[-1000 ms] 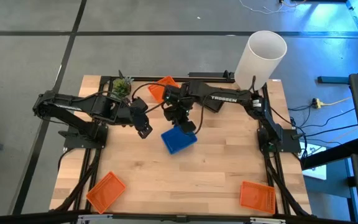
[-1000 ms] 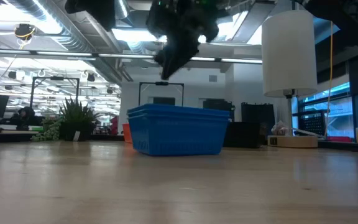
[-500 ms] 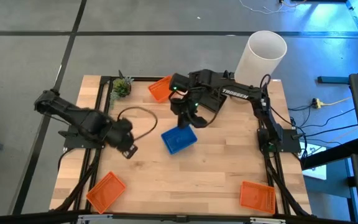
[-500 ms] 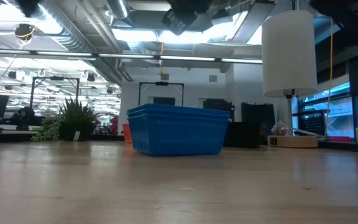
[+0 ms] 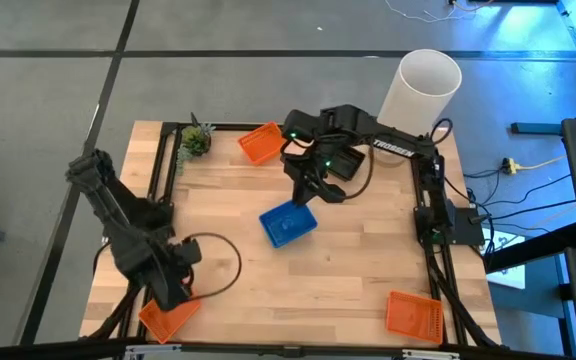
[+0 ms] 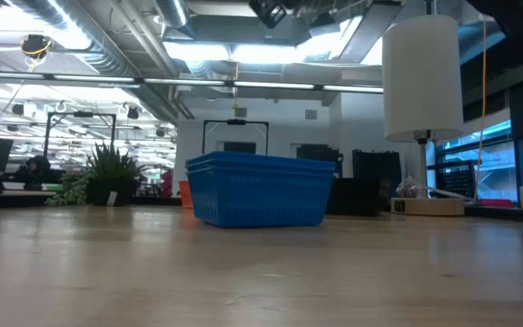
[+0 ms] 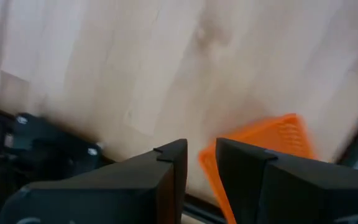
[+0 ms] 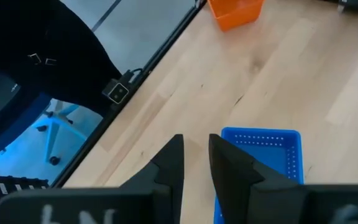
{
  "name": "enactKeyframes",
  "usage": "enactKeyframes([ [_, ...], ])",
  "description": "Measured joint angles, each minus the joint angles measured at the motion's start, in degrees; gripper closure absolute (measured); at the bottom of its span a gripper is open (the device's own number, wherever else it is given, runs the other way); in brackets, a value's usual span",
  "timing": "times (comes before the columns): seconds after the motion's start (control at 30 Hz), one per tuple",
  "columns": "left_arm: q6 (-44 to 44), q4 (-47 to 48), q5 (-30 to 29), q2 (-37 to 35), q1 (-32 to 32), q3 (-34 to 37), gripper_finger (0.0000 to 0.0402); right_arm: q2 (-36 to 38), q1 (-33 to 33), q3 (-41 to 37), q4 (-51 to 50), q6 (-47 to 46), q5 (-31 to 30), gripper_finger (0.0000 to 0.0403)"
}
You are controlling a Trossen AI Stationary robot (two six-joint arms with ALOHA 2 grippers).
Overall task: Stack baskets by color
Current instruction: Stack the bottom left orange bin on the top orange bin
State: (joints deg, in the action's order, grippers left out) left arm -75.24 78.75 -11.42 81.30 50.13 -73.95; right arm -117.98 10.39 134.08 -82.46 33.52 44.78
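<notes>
Left pincer (image 5: 180, 290) over orange basket (image 5: 166, 317)

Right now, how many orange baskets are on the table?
3. One orange basket sits at the far edge near the plant, one at the near left corner under the left gripper, one at the near right corner. None seems hidden.

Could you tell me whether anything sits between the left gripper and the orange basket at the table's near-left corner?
Nothing visible does. The left gripper hangs well above the orange basket, narrowly parted and empty, with bare table around it.
</notes>
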Motion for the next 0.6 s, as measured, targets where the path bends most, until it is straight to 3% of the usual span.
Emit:
enactKeyframes([
  [0.33,4.51,-1.2,-1.28,5.64,8.11,6.57,0.0325,3.5,0.0,0.05,-0.52,-0.32,0.43,0.0328],
  [0.6,16.09,-8.66,-3.94,5.88,11.26,10.2,0.0325,4.54,0.0,0.02,-0.96,-0.44,0.92,0.0328],
])
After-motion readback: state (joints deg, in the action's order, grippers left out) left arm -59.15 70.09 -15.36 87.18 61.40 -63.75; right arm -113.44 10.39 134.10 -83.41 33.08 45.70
